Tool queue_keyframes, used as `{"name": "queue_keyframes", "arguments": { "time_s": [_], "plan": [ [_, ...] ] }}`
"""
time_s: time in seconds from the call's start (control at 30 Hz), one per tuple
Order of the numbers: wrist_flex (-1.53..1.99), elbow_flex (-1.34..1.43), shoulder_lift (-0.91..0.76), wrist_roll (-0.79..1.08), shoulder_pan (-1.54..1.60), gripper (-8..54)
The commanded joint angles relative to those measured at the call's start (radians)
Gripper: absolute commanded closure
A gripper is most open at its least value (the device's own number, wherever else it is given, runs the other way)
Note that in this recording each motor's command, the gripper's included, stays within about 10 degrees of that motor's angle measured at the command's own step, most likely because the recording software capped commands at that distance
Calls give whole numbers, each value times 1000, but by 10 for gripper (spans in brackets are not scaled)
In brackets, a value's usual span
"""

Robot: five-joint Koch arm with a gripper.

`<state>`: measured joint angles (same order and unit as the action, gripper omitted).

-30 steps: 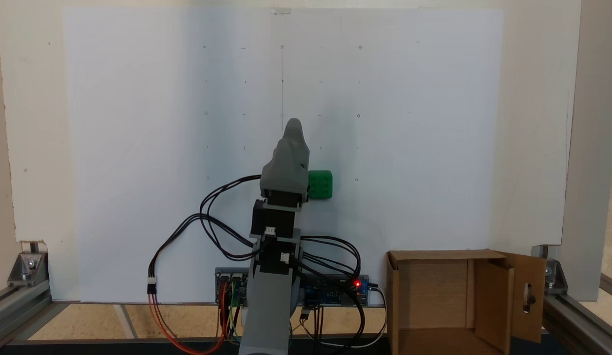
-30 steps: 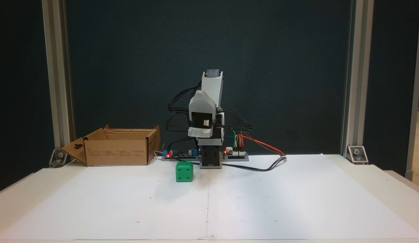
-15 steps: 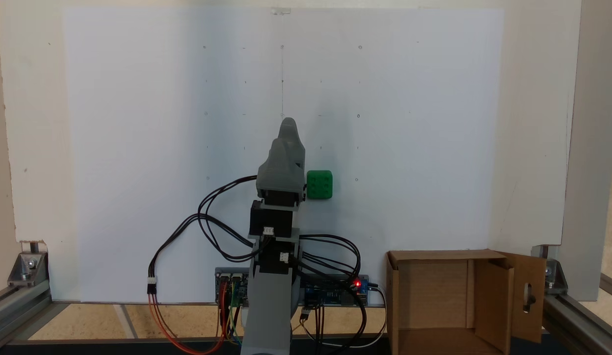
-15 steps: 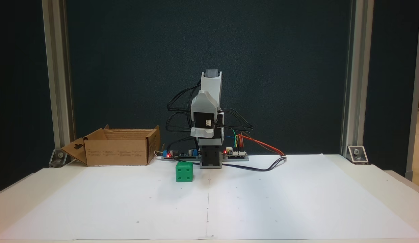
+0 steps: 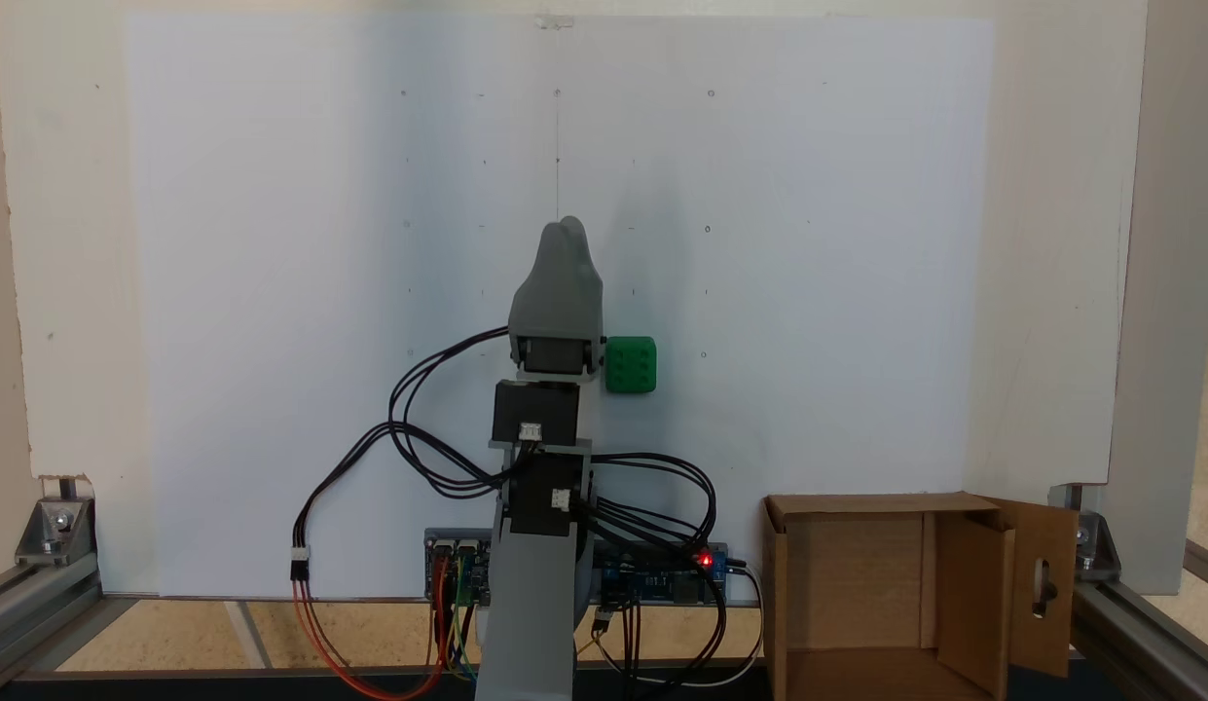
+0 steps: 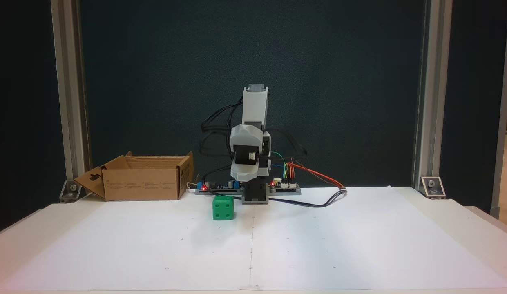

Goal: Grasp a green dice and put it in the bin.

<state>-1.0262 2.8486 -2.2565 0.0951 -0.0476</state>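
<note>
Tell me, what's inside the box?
Nothing that shows. In a fixed view the box is open, with bare cardboard walls and floor. Its nearest part is cut off by the picture's edge. The dice sits on the paper.

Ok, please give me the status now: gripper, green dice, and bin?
Gripper raised above paper, open or shut unclear. Green dice sits ungrasped on paper. Bin open, nothing seen blocking.

We count one dice (image 5: 631, 365), one bin (image 5: 915, 594), one arm (image 5: 540, 545), two white paper sheets (image 6: 155, 253) and two red board lights (image 6: 204, 187).
</note>
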Motion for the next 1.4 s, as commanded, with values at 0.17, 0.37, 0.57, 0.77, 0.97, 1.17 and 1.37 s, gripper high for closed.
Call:
{"name": "queue_keyframes", "arguments": {
  "time_s": [0.17, 0.37, 0.57, 0.77, 0.97, 1.17, 1.37],
  "plan": [
    [497, -287, -115, -34, 3, 15],
    [929, -632, -107, -104, -25, 17],
    [1322, -801, -86, -175, -25, 17],
    [1705, -923, -9, -215, -77, 13],
    [2106, -1074, 179, -213, -258, 3],
    [2411, -1287, 321, -83, -445, -6],
    [2539, -1353, 351, 167, -560, -16]
  ]
}}
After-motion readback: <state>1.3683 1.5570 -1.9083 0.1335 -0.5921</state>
